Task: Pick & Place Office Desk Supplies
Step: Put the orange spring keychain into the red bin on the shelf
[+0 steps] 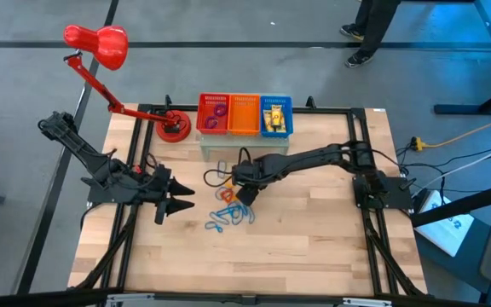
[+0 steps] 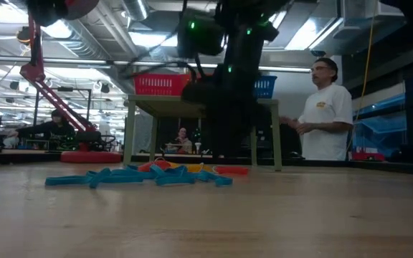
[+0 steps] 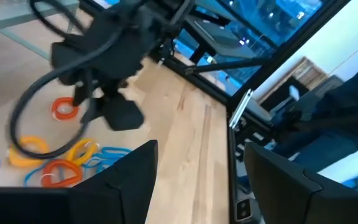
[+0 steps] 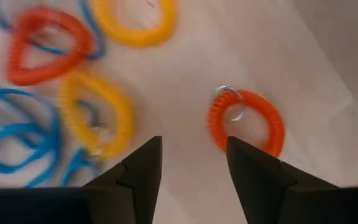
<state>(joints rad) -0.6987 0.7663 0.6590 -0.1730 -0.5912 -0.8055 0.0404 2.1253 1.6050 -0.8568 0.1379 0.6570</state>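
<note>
Both wrist views show the orange coil loop [image 4: 247, 123] lying alone on the table, just ahead of the right gripper [image 4: 192, 163]; its fingers are parted, holding nothing. That arm reaches across from the right. The left gripper [image 1: 177, 198] waits nearby, spread wide.

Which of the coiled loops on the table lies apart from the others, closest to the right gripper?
The orange coil loop with a small metal ring on it. It lies alone, just ahead of the right gripper, while the other loops cluster together.
</note>
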